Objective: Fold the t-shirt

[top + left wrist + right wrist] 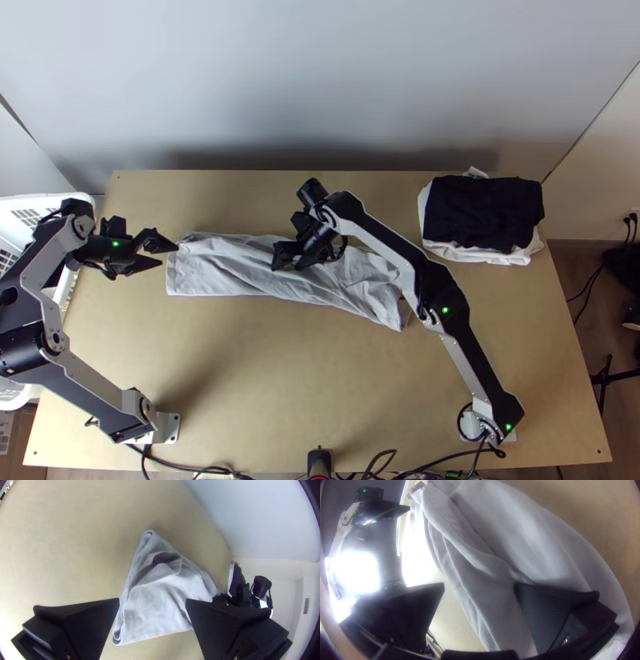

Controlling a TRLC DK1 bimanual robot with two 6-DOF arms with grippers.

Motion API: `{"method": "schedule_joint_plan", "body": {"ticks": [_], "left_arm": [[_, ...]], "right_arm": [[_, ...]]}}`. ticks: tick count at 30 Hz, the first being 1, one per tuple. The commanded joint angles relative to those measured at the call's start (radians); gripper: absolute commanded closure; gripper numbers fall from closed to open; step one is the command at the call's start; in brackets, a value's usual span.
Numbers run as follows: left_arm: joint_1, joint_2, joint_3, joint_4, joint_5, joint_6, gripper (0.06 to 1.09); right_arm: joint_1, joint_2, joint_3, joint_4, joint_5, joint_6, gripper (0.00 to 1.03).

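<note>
Noting t-shirt (224,276) on table (280,384), long axis roughly 9:30 to 3:30, top view. Left gripper (168,256) wide, nearer 9:30 end, cloth toward 3 o'clock; right gripper (286,266) wide, over middle.

Grey t-shirt (216,276), folded into a creased strip, lies flat.

The t-shirt (216,268) is soft, matt grey cloth, creased all over. It lies on a worktop (240,400) of smooth, pale wood with a dull finish. Both the left claw (170,254) and the right claw (287,265) are matt black, their inner faces finely textured. The arm links (380,240) look like smooth metal; the basket (48,200) looks like smooth white plastic. The black cloth (480,212) is matt.
</note>
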Motion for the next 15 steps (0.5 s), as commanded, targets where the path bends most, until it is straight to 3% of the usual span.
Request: {"method": "schedule_joint_plan", "body": {"ticks": [1, 4, 11, 15], "left_arm": [[0.014, 0.016, -0.018, -0.032, 0.147, 0.019, 0.12], [0.007, 0.045, -0.034, -0.006, 0.144, 0.036, 0.12], [0.03, 0.087, -0.016, 0.001, 0.035, 0.113, 0.12], [0.022, 0.087, -0.054, 0.05, -0.074, 0.154, 0.12]], "right_arm": [[-0.015, 0.026, -0.002, -0.002, -0.003, -0.002, 0.06], [-0.018, 0.024, -0.002, -0.004, -0.003, -0.002, 0.06], [-0.027, 0.016, -0.009, -0.016, -0.003, -0.01, 0.06], [-0.032, 0.016, -0.007, -0.014, -0.003, -0.01, 0.06]]}}
